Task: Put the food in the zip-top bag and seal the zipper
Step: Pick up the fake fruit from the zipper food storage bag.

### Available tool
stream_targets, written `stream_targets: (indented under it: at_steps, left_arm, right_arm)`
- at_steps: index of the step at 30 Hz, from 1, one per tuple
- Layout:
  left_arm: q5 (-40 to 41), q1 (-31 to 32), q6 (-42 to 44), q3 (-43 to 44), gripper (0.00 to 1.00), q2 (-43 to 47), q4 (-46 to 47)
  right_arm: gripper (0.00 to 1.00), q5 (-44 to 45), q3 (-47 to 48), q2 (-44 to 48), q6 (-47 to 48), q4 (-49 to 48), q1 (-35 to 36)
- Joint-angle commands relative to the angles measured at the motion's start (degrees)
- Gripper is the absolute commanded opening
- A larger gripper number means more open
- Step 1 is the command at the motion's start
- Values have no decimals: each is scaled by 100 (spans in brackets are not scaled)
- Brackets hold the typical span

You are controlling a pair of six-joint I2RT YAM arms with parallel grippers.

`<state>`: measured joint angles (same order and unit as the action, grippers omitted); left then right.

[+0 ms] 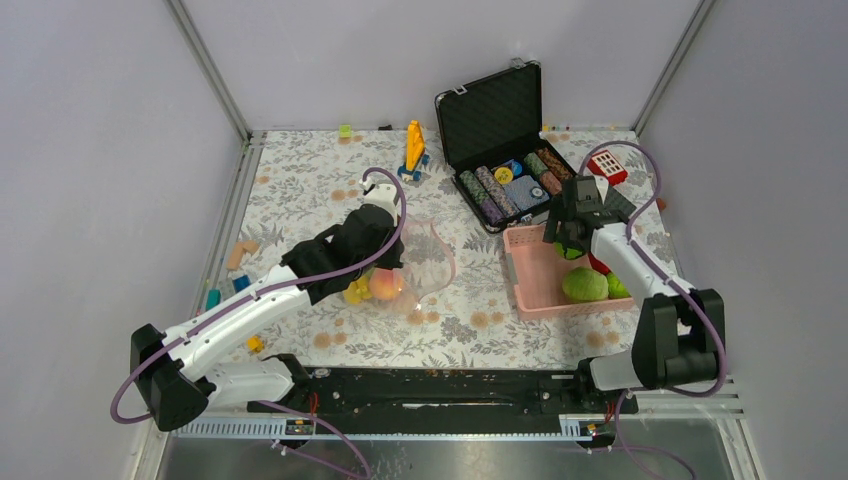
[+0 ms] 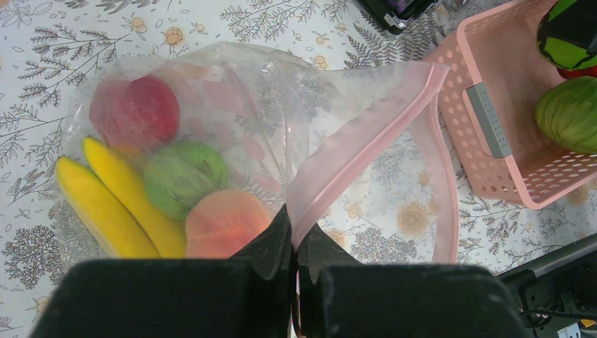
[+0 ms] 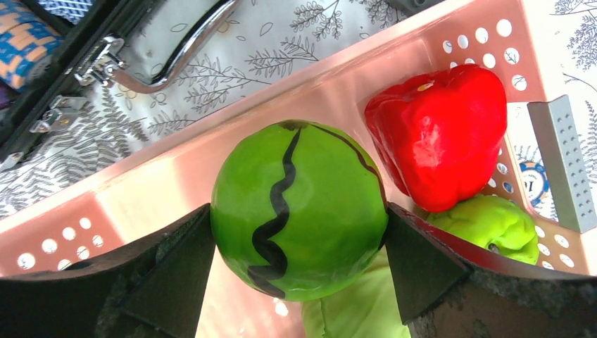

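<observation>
**Top external view.** The zip-top bag (image 1: 425, 262) lies at the centre of the table (image 1: 300, 180). The left gripper (image 1: 388, 262) is at its 9 o'clock edge. The pink basket (image 1: 535, 290) stands at 3 o'clock from the bag, with the right gripper (image 1: 568, 243) above its far part. An open poker-chip case (image 1: 490, 110) is at 12 o'clock from the basket.

**Left wrist view.** The left gripper (image 2: 294, 243) is clenched on the zipper (image 2: 366, 137). The bag mouth gapes, its strips apart. Inside the bag, at 9 o'clock, are the bananas (image 2: 112, 204), a red piece (image 2: 134, 109), a green piece (image 2: 184, 176) and a peach-coloured piece (image 2: 225, 222).

**Right wrist view.** The right gripper (image 3: 299, 239) grasps a striped green melon (image 3: 299, 204) inside the basket. A red pepper (image 3: 440, 134) touches it at 2 o'clock. A pale-green piece (image 3: 486, 225) is at 4 o'clock.
</observation>
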<state>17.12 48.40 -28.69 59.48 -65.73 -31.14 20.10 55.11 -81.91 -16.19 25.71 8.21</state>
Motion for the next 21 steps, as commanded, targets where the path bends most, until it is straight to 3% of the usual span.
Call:
stream_targets:
  at_steps: [1,10,21]
  left_arm:
    - [50,-28,55,45,0,79,266]
    - [12,-19,44,49,0,49,268]
    - [-16,-29,39,48,0,45,275]
  right_arm:
    - [69,-268,-270,518,-184,-320,-20]
    - [69,-295,-641,1466,-211,-616,-21]
    - [68,-1035,-717,2500,-191,-604,-21]
